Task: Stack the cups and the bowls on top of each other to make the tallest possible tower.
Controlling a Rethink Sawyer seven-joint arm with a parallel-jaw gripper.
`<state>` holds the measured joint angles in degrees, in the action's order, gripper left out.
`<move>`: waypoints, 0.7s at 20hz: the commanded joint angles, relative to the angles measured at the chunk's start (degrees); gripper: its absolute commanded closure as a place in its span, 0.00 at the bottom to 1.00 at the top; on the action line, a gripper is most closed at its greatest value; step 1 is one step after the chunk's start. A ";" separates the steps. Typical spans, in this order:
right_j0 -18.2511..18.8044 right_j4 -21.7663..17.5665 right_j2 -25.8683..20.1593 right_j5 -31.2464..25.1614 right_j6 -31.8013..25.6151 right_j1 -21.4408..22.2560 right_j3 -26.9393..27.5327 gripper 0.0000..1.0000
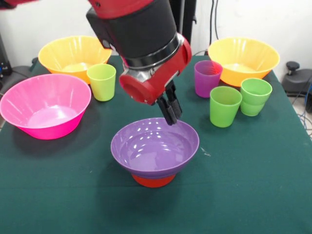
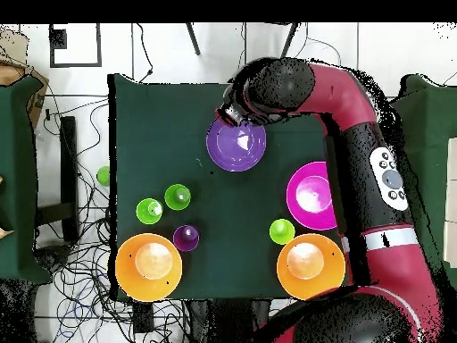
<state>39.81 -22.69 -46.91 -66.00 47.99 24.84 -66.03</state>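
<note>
Dark green cloth covers the table [image 1: 253, 195], which stands before a white wall, with cables on the pale floor around it in the overhead view.

Item 1: the medium glossy purple plastic bowl [image 1: 155, 146] sits upright on the small orange plastic bowl [image 1: 153, 181], of which only the lower edge shows beneath it. This two-piece pile stands near the table's front edge, apart from all other items.

Item 2: the red and black robot arm [image 1: 141, 34] descends from above. Its black gripper [image 1: 169, 108] hangs in the air above the purple bowl's near side with the fingers drawn close together and nothing seen between them. The tips do not touch the rim.

Item 3: the yellow-green plastic cup [image 1: 103, 81] stands upright on the cloth just in front of one big orange-yellow plastic bowl [image 1: 73, 56], not on the pile.

Item 4: the big pink plastic bowl [image 1: 45, 105] rests upright on the front view's left side, near that cup.

Item 5: the second big orange-yellow bowl [image 1: 243, 58] stands at the far right corner. The translucent purple plastic cup [image 1: 207, 78] stands just beside it.

Item 6: a green plastic cup [image 1: 225, 106] stands upright beside a second green cup [image 1: 255, 96]; the latter appears nested in another, though this is not certain
</note>
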 commanded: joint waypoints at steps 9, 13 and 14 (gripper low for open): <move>1.59 -1.43 4.87 9.97 6.26 -1.96 -12.98 1.00; 0.31 -0.88 5.99 7.94 7.50 -1.68 -12.14 1.00; -0.16 -0.77 6.23 7.05 7.58 -1.42 -11.72 1.00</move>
<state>41.71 -22.65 -46.26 -59.20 47.99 23.56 -74.98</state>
